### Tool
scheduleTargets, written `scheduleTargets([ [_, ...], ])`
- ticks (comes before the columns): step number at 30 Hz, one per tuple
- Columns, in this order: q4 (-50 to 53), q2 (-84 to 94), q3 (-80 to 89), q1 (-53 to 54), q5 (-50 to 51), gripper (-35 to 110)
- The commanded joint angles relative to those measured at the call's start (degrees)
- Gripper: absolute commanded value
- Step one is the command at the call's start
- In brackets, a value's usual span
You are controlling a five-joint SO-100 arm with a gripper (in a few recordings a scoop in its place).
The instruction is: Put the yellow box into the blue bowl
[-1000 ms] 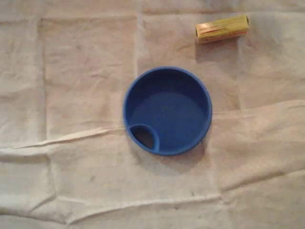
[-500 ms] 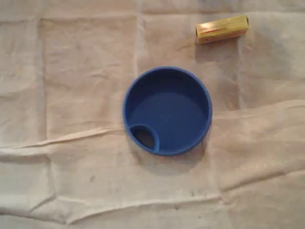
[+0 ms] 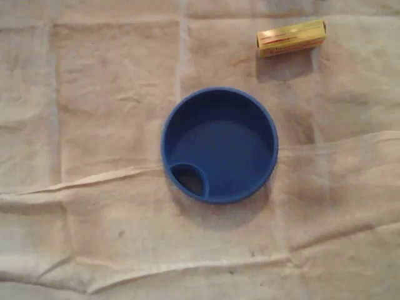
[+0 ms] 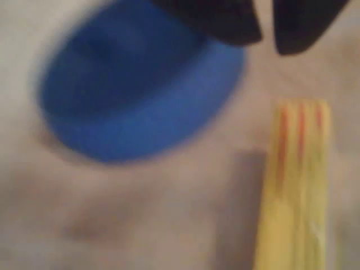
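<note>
Above the cloth [image 4: 140,219], end effector [image 4: 267,45] slightly parted, empty; yellow box [image 4: 295,185] near blue bowl [image 4: 135,95]

overhead: fixed, straight down on the worktop [image 3: 94,125], far enough to take in blue bowl [image 3: 220,145] mid-frame, yellow box [image 3: 291,37] top right
wrist: on the arm, low and close, blurred; dark fingers [image 4: 225,22] at top edge
shared: blue bowl [image 4: 140,90], yellow box [image 4: 295,185], worktop strip between them

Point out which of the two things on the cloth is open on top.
The round blue bowl, mid-picture in the overhead view, is open on top. The small yellow rectangular box at upper right is a closed block.
</note>
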Motion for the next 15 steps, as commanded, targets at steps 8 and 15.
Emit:
scheduleTargets([
  [8, -5.10, -5.54, -2.55, 0.79, 0.70, 0],
  [15, -4.92, -6.06, -2.46, 0.09, 0.53, 16],
])
